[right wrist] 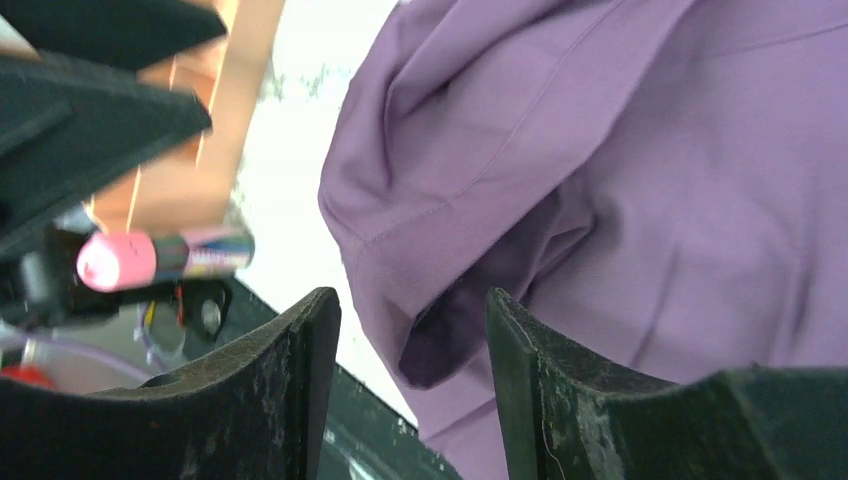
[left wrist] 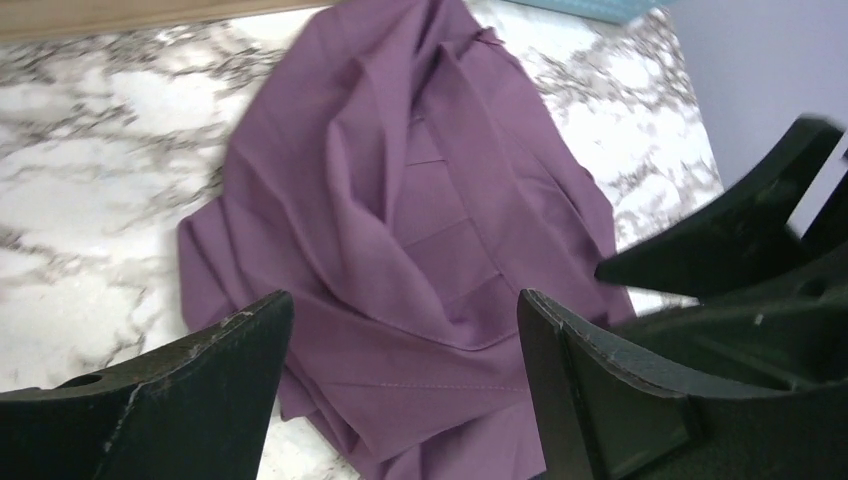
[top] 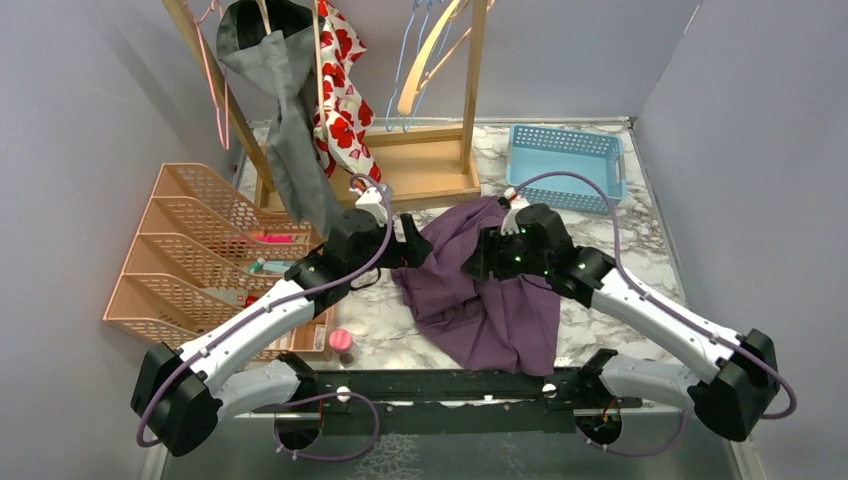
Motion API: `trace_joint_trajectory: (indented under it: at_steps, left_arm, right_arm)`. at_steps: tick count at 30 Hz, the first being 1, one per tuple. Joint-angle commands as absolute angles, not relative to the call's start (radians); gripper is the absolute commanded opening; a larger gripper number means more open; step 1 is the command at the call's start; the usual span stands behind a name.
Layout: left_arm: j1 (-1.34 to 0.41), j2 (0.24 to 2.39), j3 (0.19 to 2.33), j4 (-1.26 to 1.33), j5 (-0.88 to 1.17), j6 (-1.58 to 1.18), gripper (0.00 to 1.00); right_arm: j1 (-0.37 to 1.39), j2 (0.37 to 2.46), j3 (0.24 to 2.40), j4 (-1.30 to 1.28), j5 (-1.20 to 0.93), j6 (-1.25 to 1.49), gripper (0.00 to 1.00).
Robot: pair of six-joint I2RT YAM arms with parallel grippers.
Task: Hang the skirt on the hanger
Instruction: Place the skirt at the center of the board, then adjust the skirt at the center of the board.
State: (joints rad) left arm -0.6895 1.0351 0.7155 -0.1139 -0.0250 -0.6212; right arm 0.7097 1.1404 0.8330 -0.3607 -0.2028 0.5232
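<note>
Table (top: pixel 385 320): is carrying everything; the bare marble in front of the rack is serving as the place to sort the cloth.
Rack (top: pixel 430 170): is standing at the far edge, with a gray garment (top: pixel 290 120) and a red-flowered one (top: pixel 345 90) draping from it, so it is likely where the dressed hanger belongs.
Skirt (top: pixel 480 310): is lying crumpled on the table between the two arms, not yet on any hanger, folds bunching toward its far end.
Left end effector (left wrist: pixel 405 310): is hovering just over the skirt's left side, jaws spread and gripping nothing, seemingly lining up on a fold.
Right end effector (right wrist: pixel 412 300): is hanging over the skirt's hemmed edge, jaws apart and released; the edge is showing in the gap, probably as the next pinch point.
Wooden hanger (top: pixel 425 70): is hanging empty on the rack, well apart from the skirt, likely awaiting it.
</note>
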Motion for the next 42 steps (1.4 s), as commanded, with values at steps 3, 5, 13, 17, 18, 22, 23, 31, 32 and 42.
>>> trace_joint_trajectory:
  at_steps: [3,5,13,17,18,22,23,31,32,42]
  left_arm:
    - [-0.757,1.079,0.835,-0.078,0.118,-0.453,0.84]
    - [-0.808,1.104,0.879,-0.081,0.074,-0.41,0.83]
    - [-0.936,1.255,1.004,-0.136,-0.108,-0.327,0.84]
    - [-0.996,1.35,1.086,-0.234,-0.192,-0.304,0.84]
    - [-1.008,1.375,1.107,-0.268,-0.214,-0.297,0.85]
    - [-1.038,1.465,1.169,-0.365,-0.226,-0.265,0.9]
    - [-1.041,1.479,1.174,-0.377,-0.212,-0.257,0.92]
    - [-1.041,1.526,1.152,-0.491,-0.34,-0.24,0.63]
    - [-1.04,1.508,1.134,-0.493,-0.362,-0.249,0.56]
    - [-1.037,1.298,0.957,-0.421,-0.361,-0.381,0.31]
  right_arm:
    - [0.706,1.054,0.879,-0.376,0.274,0.607,0.6]
    - [0.682,1.095,0.945,-0.444,0.37,0.593,0.6]
    - [0.46,1.24,1.068,-0.505,0.238,0.574,0.6]
    - [0.414,1.284,1.03,-0.483,0.187,0.614,0.6]
    - [0.395,1.293,1.011,-0.474,0.165,0.625,0.6]
    - [0.362,1.319,0.965,-0.447,0.127,0.641,0.59]
    - [0.36,1.325,0.959,-0.446,0.127,0.641,0.59]
    - [0.356,1.355,0.958,-0.42,0.082,0.599,0.59]
    - [0.356,1.364,0.965,-0.416,0.066,0.583,0.59]
    - [0.361,1.516,1.09,-0.349,-0.055,0.515,0.6]
